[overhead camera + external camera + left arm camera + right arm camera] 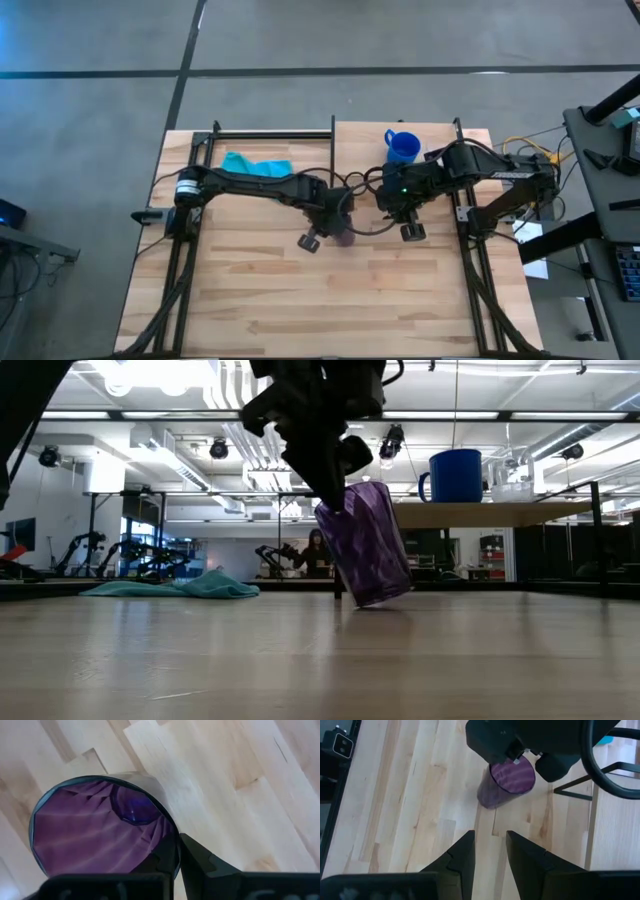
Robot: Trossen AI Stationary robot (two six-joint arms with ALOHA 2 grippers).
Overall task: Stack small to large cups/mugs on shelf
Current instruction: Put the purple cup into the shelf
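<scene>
Purple tumbler (100, 832) tilted in left pincer (172, 857), clamped on its rim; low view shows blue mug (455, 475) on shelf (480, 513). Right pincer (490, 852) nearby, slightly open, empty.

Mug (402, 148) on shelf (360, 135); tumbler (343, 236) apparently tilted on tabletop (330, 300) before it.

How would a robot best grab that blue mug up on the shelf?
Probably by the rim, coming down from above: the blue mug stands upright on the shelf, mouth open upward, handle sticking out sideways. One finger inside and one outside the wall, away from the handle, should hold.
</scene>
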